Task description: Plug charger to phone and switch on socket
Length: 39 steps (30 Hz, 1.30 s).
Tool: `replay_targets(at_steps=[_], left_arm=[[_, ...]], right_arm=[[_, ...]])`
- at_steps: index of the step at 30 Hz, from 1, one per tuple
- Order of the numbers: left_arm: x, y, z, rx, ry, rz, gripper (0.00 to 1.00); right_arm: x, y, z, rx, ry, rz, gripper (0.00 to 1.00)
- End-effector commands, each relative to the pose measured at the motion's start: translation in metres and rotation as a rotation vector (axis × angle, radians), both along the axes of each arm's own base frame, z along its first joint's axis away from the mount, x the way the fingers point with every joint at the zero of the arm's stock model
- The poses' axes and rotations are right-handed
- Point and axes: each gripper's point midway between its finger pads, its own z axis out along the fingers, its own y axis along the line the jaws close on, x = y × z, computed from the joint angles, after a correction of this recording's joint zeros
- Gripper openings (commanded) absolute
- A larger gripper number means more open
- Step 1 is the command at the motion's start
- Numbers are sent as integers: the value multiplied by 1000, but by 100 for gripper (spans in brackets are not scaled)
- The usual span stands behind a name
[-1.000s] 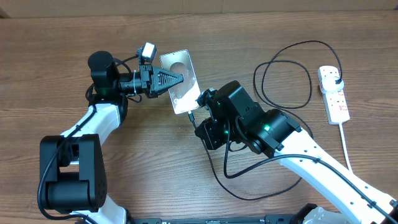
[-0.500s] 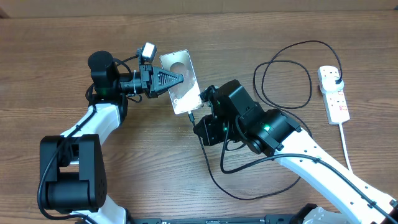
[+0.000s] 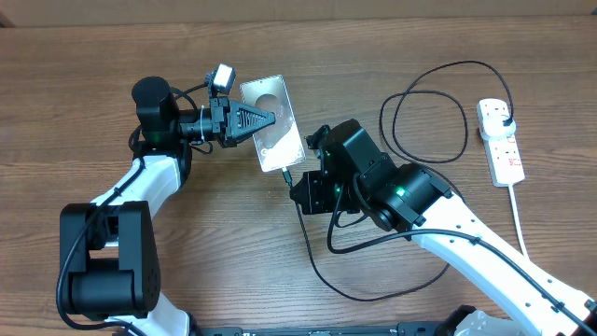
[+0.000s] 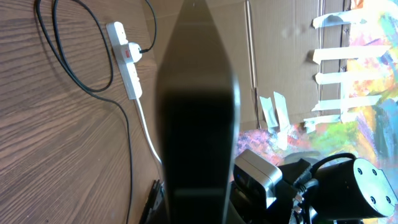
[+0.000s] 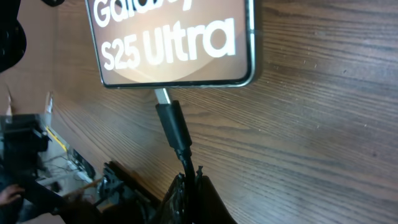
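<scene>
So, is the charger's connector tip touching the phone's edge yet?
Touching. The right wrist view shows the silver tip of the charger meeting the edge of the phone, with no gap between them. How deep it sits cannot be told.

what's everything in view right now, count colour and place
phone: 1, silvery face up, "S25 Ultra" on it, tilted at upper centre
charger: 1, black, loops across the table from its plug in the power strip; connector at the phone's bottom edge, metal tip partly showing
power strip: 1, white with orange-red switches, far right of the table
white cord: 1, white, runs from the power strip toward the near edge
table: 1, brown wood, under everything
cardboard panel: 1, brown with white tape strips, background of the left wrist view
left gripper: 1, black, shut on the phone
right gripper: 1, black, shut on the charger just behind its connector
</scene>
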Motion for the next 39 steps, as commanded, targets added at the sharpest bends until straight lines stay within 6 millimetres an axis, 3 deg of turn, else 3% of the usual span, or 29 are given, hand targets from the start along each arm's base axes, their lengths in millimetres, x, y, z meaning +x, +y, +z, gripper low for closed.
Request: replay_targets(at_steps=[1,24,39], left_arm=[[-15,-6,5,-10,-40,-98,4],[-14,-6,5,-10,-40,-97,4],[-14,-6,4,-9,-39,-92,4]], right_arm=[[9,-2,20,42,-14,-90,4],[10,-1,33,129,90,-245,4],[16,-7,31,125,114,-330,4]])
